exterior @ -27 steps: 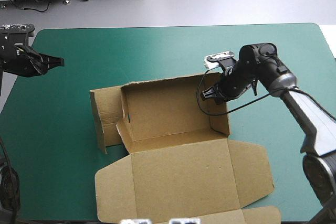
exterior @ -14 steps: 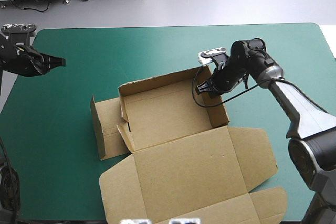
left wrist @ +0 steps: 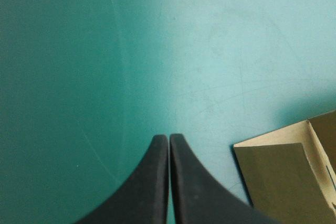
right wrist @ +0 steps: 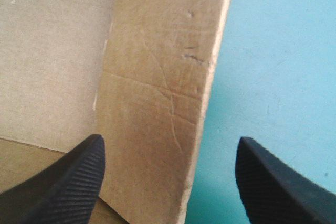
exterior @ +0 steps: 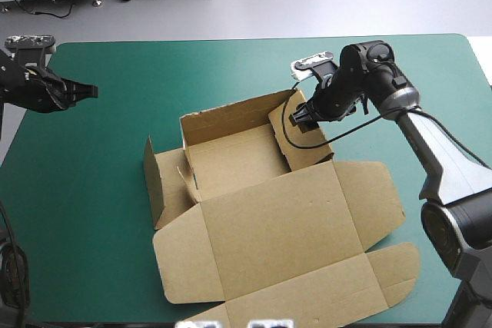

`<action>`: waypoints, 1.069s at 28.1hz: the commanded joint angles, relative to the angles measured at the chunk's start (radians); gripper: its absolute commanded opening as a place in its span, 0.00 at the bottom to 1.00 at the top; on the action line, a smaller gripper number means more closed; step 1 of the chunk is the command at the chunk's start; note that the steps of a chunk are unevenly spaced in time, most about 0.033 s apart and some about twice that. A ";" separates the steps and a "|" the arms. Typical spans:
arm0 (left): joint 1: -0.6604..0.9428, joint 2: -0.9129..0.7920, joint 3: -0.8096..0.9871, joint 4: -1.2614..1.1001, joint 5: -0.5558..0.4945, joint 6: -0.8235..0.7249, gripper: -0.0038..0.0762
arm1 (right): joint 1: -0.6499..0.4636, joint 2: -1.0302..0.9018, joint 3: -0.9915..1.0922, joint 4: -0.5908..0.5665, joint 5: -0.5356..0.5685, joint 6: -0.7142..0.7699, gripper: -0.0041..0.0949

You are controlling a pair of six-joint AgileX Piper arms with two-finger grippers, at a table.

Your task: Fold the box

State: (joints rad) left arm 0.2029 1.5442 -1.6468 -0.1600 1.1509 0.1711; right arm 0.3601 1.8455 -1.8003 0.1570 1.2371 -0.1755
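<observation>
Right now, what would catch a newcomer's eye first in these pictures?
The brown box in the middle of the cover: half built, walls up, its big lid flat toward the near edge. The right pincer stands open astride the box's right wall, one finger inside, one outside. The left pincer is shut, over bare cover at the far left, well clear of the box.

Looks down along the right gripper [right wrist: 169, 142], black fingers [right wrist: 63, 182] well apart. Straddles a creased wall of the brown box [right wrist: 157, 66]: one finger over the box's inside, the other over the teal-green cover [right wrist: 283, 51].
</observation>
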 commanded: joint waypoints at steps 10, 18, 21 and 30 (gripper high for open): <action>0.004 -0.039 -0.024 -0.032 -0.025 0.008 0.05 | 0.132 -0.054 -0.031 -0.218 0.014 0.038 0.75; 0.004 -0.039 -0.024 -0.032 -0.020 0.008 0.05 | 0.130 0.012 -0.031 -0.264 0.014 0.102 0.75; 0.004 -0.039 -0.024 -0.032 -0.018 0.008 0.05 | 0.130 0.040 -0.031 -0.259 0.014 0.102 0.75; 0.004 -0.039 -0.024 -0.028 -0.016 0.008 0.05 | 0.120 0.079 -0.031 -0.260 -0.009 0.135 0.45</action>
State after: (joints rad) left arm 0.2029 1.5442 -1.6468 -0.1745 1.1678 0.1781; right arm 0.4937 1.9776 -1.8023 -0.0887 1.2343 -0.0470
